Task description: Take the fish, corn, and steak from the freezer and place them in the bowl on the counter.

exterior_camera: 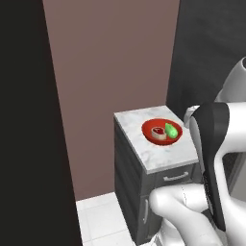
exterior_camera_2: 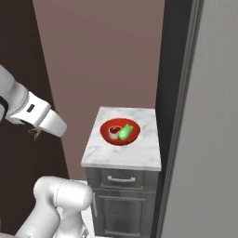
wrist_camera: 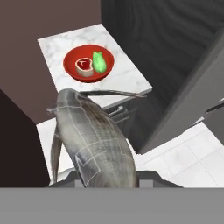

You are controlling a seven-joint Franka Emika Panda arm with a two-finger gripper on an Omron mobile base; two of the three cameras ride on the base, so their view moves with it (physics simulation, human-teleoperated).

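A: Jaws?
B: Gripper (wrist_camera: 106, 175) clenched on the fish (wrist_camera: 94, 140), grey body sticking out ahead of the tips.
A: Bowl?
B: Red bowl (wrist_camera: 70, 70) well ahead of the jaws, past the fish's tail, on the counter (wrist_camera: 127, 74). Steak (wrist_camera: 84, 66) & green corn (wrist_camera: 99, 62) inside, side by side.
A: Freezer?
B: Freezer (exterior_camera_2: 204, 139) beside the counter.

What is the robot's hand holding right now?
Gripper: fingers shut on the fish, carried in the air, not yet over the red bowl.
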